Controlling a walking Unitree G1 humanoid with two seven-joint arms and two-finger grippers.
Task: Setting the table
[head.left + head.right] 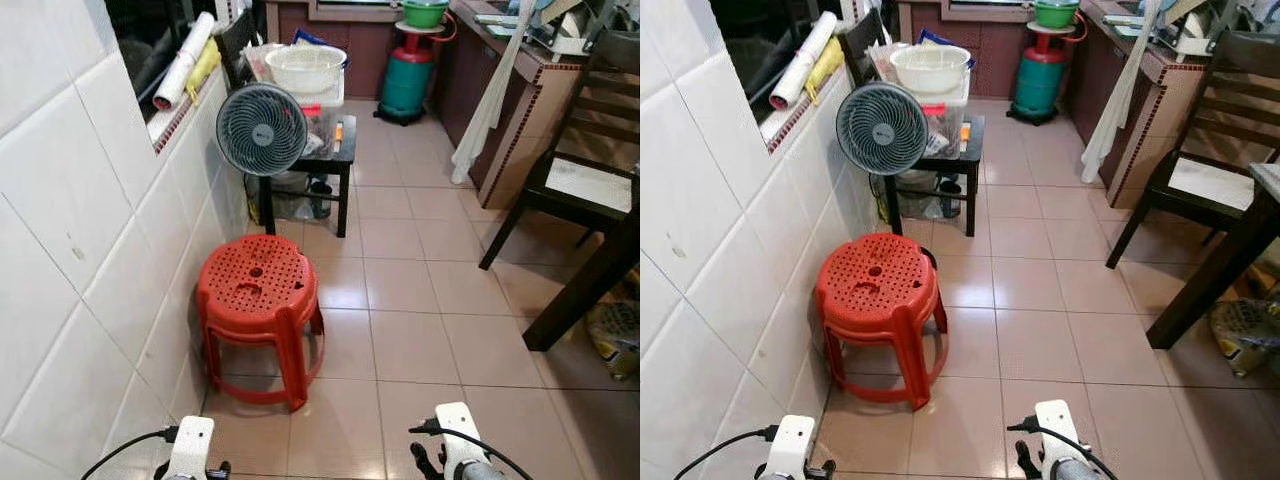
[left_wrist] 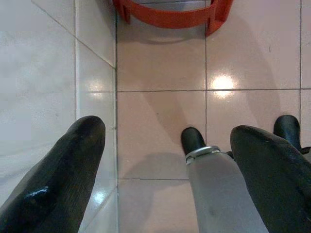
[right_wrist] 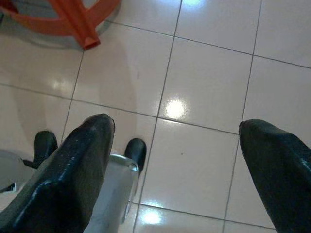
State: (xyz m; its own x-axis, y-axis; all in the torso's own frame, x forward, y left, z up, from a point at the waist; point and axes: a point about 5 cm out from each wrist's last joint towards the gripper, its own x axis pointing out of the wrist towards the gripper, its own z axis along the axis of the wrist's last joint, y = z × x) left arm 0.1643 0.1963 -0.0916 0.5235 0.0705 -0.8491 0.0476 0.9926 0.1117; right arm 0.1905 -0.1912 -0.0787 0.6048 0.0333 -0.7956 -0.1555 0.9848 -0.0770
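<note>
Nearest you, both arms hang low over the tiled floor (image 1: pixel 400 300). Your left gripper (image 2: pixel 165 170) has its fingers (image 2: pixel 58 179) spread wide and empty above the floor beside the white tiled wall (image 1: pixel 70 230). Your right gripper (image 3: pixel 175 165) likewise shows its fingers (image 3: pixel 73 170) wide apart, holding nothing, over bare tiles.

Just ahead on your left, a red plastic stool (image 1: pixel 257 310) stands against the wall. Beyond it, a small dark side table (image 1: pixel 335 160) carries a grey fan (image 1: pixel 261 128), facing you, and a white bowl (image 1: pixel 305 68) set on a clear container.

On your right, a dark wooden chair (image 1: pixel 580 170) stands near a dark table leg (image 1: pixel 580 290). The counter (image 1: pixel 520 90) runs along the right side, with a white cloth (image 1: pixel 490 100) hanging over its edge. What lies on it is too cut off to identify as tableware.

At the far end, a green gas cylinder (image 1: pixel 407 80) stands on the floor, with a green basin (image 1: pixel 425 12) on top.
</note>
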